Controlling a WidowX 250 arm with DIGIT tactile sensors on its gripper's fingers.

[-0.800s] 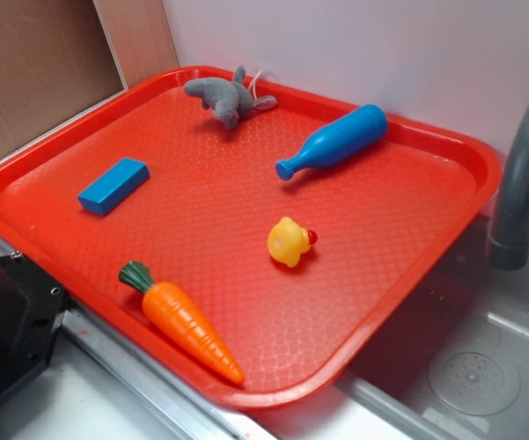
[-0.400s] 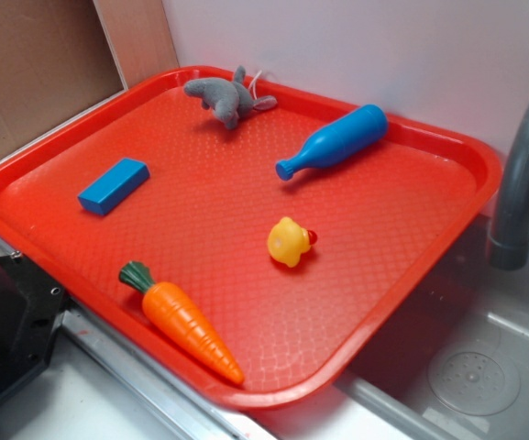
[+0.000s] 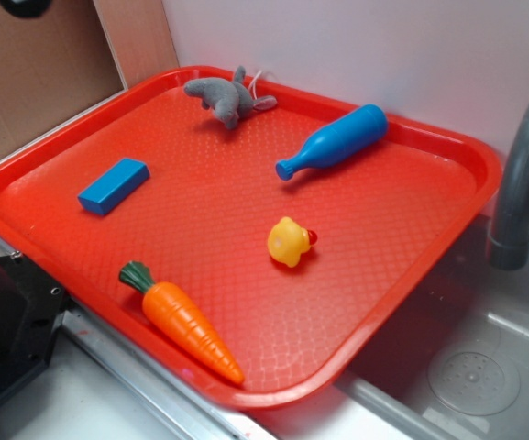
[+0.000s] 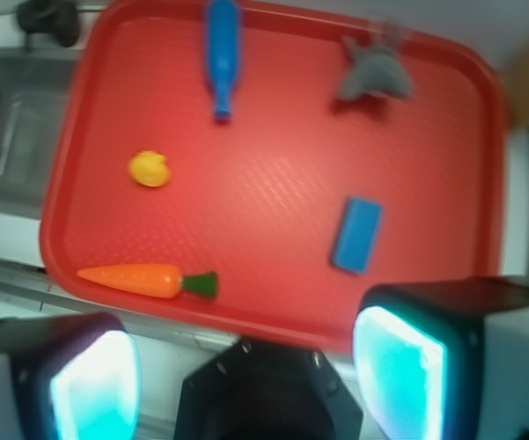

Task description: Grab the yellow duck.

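The yellow duck (image 3: 290, 242) sits on the red tray (image 3: 402, 266), right of its middle, its red-orange beak toward the sink. In the wrist view the duck (image 4: 149, 169) is small, at the tray's left side. My gripper (image 4: 246, 376) hangs high above the tray's near edge, far from the duck. Its two fingers, both with cyan pads (image 4: 397, 365), stand wide apart with nothing between them. In the exterior view only a dark bit of the arm (image 3: 21, 5) shows, at the top left corner.
On the tray also lie an orange carrot (image 3: 183, 323) near the front rim, a blue bottle (image 3: 333, 141), a blue block (image 3: 113, 186) and a grey plush toy (image 3: 227, 96). A grey faucet (image 3: 521, 174) and a sink (image 3: 466, 367) are to the right.
A dark part of the arm has come into the exterior view at the top left corner. The duck and the other things on the tray have not moved.
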